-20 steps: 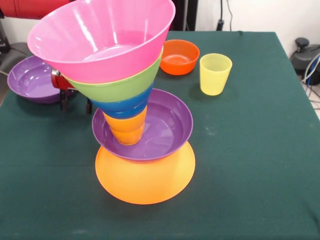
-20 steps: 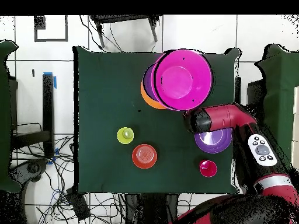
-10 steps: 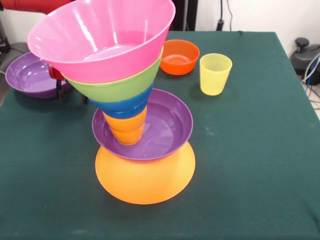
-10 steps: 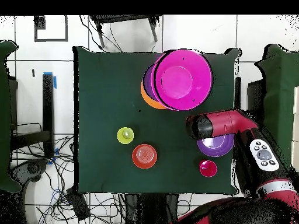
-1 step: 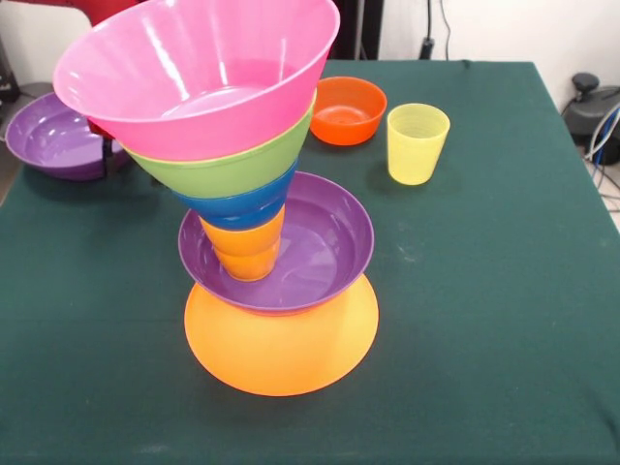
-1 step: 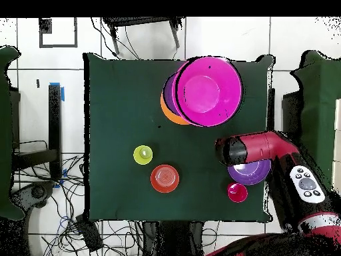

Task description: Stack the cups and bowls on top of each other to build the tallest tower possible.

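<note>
The tower [image 5: 252, 194] stands mid-table: an upturned yellow-orange bowl [image 5: 281, 354], a purple bowl [image 5: 325, 242], an orange cup [image 5: 247, 247], then blue [image 5: 242, 205], green [image 5: 232, 172] and big pink [image 5: 194, 68] bowls. From above, the tower [image 6: 203, 90] shows mostly pink. My gripper [image 5: 105, 145] is mostly hidden behind the pink bowl and is wide open at the rim of a second purple bowl [image 5: 48, 136], on the cloth at the left. In the overhead view the gripper [image 6: 230, 152] sits over that purple bowl [image 6: 252, 172].
An orange-red bowl [image 5: 347, 109] and a yellow cup [image 5: 417, 143] stand behind the tower; from above, the orange-red bowl [image 6: 164, 178] and yellow cup [image 6: 142, 155] are side by side. A red-pink cup [image 6: 237, 193] stands near the table's edge [image 6: 266, 200].
The second purple bowl has shifted toward the robot's side with the gripper. The tower, yellow cup and orange-red bowl have not moved.
</note>
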{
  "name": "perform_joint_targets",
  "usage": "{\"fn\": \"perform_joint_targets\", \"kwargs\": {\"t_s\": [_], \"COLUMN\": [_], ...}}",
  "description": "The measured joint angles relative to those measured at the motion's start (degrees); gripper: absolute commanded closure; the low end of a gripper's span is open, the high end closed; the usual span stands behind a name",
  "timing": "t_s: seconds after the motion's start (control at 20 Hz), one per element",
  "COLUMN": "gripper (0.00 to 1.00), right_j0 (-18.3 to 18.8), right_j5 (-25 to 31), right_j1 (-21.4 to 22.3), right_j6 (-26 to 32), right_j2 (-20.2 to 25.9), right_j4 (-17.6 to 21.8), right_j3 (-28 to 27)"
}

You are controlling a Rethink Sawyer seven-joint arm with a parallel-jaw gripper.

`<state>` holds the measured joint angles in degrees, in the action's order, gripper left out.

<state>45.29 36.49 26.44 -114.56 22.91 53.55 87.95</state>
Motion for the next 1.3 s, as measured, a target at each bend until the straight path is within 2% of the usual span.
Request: {"fn": "perform_joint_targets", "kwargs": {"t_s": [0.55,1.3], "gripper": [0.00,0.00], "right_j0": [4.2,3.8], "right_j5": [-4.2,-9.6], "right_j1": [0.0,2.8], "right_j6": [0.0,0.0], "right_j2": [0.4,1.4], "right_j4": [0.0,2.1], "right_j3": [1.7,2.9]}}
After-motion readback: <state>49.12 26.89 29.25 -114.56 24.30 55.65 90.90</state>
